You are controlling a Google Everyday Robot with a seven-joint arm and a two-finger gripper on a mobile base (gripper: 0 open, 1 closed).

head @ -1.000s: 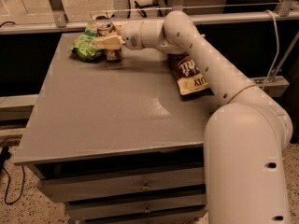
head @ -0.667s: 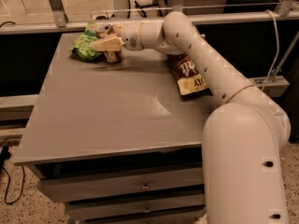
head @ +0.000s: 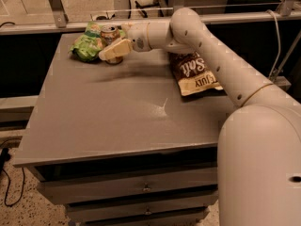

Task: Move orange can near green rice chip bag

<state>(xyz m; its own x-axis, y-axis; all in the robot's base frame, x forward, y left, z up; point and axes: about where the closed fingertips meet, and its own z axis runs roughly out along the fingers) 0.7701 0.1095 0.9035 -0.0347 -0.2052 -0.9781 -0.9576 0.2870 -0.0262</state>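
My fingers (head: pixel 113 51) are open around the orange can (head: pixel 110 32) at the back-left corner of the tabletop (head: pixel 117 121). The near finger is lying across the can's front and the far one is hidden behind it. The can is standing upright on the surface, just beside the right side of the green chip bag (head: pixel 87 46). My arm (head: pixel 207 46) is reaching in from the right, passing over the brown chip bag (head: pixel 195 74) near the back-right edge.

Can (head: pixel 110 32) just right of rice chip bag (head: pixel 86 46) — claw (head: pixel 113 51) before can; larger bag (head: pixel 195 73) far right.
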